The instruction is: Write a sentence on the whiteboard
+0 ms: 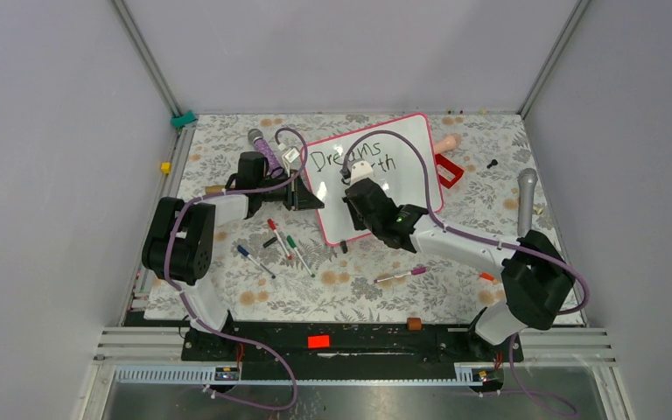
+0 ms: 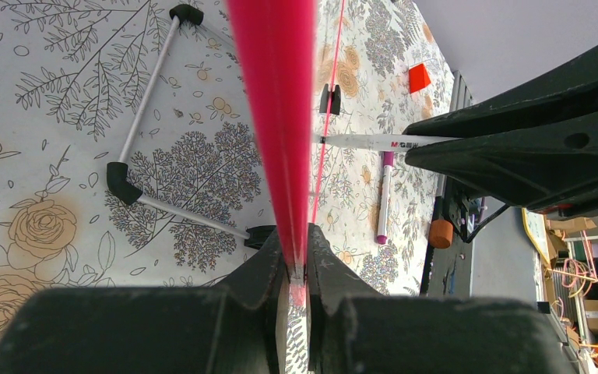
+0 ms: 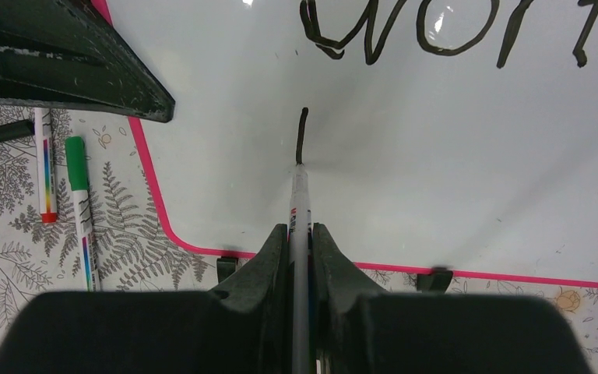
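Marker (image 3: 300, 195) pinched lengthwise in right pincer (image 3: 300, 234), tip touching whiteboard (image 3: 475, 156) below sentence (image 3: 428, 31), stroke (image 3: 302, 136) hidden overhead; left pincer (image 2: 296, 261) clamping pink frame (image 2: 276, 93).

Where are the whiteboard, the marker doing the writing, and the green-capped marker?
whiteboard (image 3: 475, 156): right wrist view, bare white surface below the writing.
black marker (image 3: 300, 199): right wrist view, white barrel just behind its tip.
green-capped marker (image 3: 76, 164): right wrist view, its green cap.
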